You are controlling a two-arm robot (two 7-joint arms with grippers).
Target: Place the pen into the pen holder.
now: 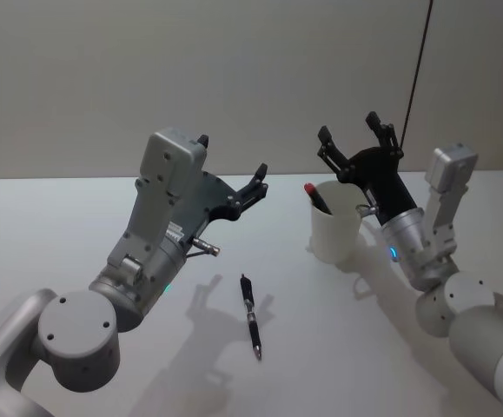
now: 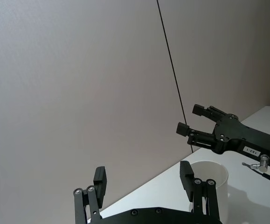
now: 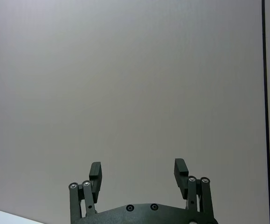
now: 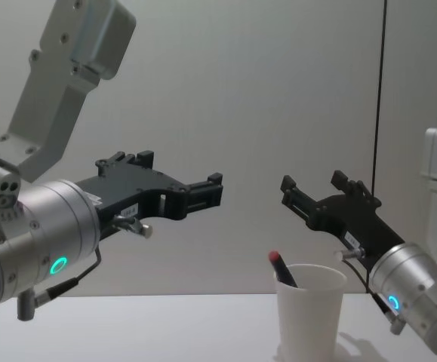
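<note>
On the table (image 1: 60,226), a pen already stands in its holder.
Left gripper (image 1: 231,155) hangs spread open above a second pen (image 1: 249,314) lying flat. The pen (image 1: 318,198) sits in the pen holder (image 1: 336,233), its long axis near upright, red tip up and leaning left. The right gripper (image 1: 349,128), open just behind, could tip it by brushing the rim.

No text, brand, number or sign can be read: a white sticker (image 2: 251,150) on the right tool (image 2: 189,118) and a second sticker (image 4: 130,210) on the left tool (image 1: 231,155) carry print too small to make out.
</note>
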